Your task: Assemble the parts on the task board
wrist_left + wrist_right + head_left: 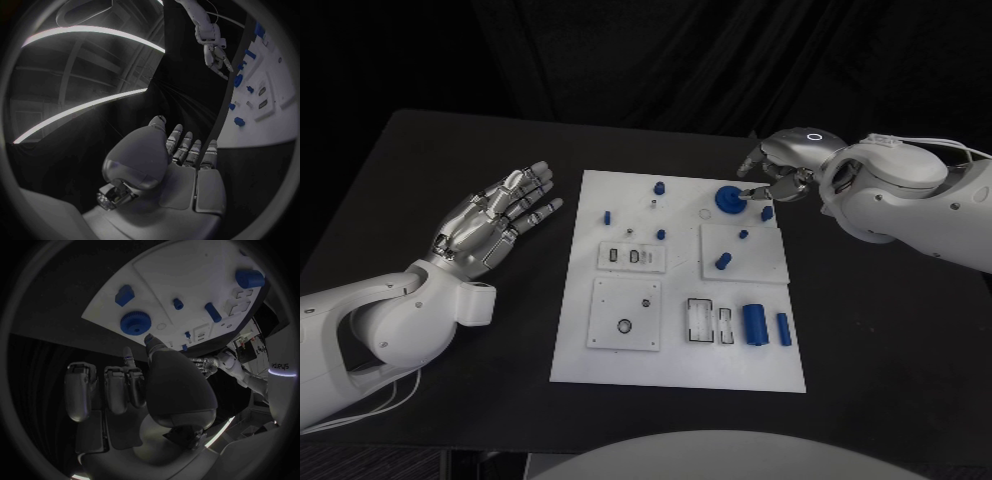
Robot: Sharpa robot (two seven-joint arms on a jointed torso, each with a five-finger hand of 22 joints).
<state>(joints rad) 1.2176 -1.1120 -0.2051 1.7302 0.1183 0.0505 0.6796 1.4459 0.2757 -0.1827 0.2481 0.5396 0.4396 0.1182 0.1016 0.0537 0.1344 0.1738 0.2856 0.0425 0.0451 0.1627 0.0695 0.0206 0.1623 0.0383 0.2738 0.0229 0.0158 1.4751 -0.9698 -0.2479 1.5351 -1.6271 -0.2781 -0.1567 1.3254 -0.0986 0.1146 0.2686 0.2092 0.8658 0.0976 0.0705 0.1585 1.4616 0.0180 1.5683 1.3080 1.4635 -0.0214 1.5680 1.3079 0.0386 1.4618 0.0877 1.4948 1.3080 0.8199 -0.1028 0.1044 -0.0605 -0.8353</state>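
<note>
At the near end of the task board (574,360), closest to the camera, a square white plate (626,313) with a small ring lies beside a slotted white block (710,321) and 2 blue bars, a wide one (754,324) and a narrow one (785,329). Further up the board a blue cylinder (723,262) lies tilted on another white square, with several small blue pegs (606,215) standing around it. At the far end sits a round blue knob (728,200) with a ribbed rim.

The right robot hand (782,176) hovers at the board's far right corner, just beside the knob; in the right wrist view its fingers (117,389) are curled in with nothing between them, and the thumb tip points toward the knob without clearly touching it.

The left robot hand (499,215) lies over the black tabletop (459,150) to the left of the board, apart from it, palm up, fingers (187,148) stretched out and spread, holding nothing.
</note>
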